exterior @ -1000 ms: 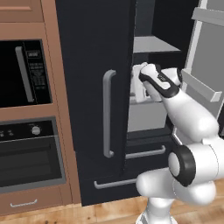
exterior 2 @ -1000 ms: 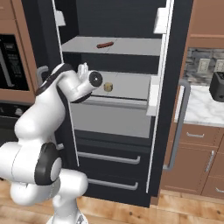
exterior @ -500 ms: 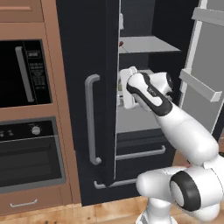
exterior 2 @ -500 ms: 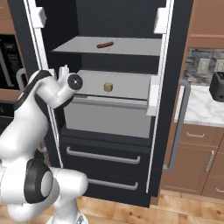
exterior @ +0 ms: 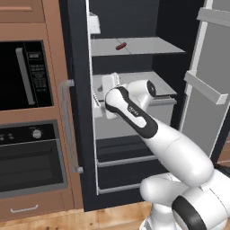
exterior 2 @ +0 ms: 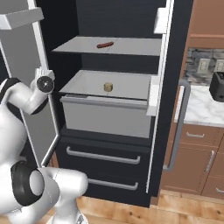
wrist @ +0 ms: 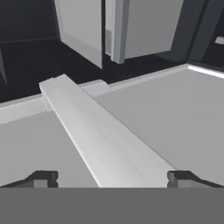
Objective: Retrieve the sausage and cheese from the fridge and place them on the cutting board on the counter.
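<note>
the fridge (exterior 2: 166, 109) doors were swung wider than a second before, so both targets were exposed: the sausage (exterior 2: 104, 44) (upper shelf) and the cheese (exterior 2: 108, 86) below. the pincer (wrist: 112, 177) was spread wide, empty.

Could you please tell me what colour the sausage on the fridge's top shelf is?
Reddish-brown; the sausage shows best in the right base view.
</note>
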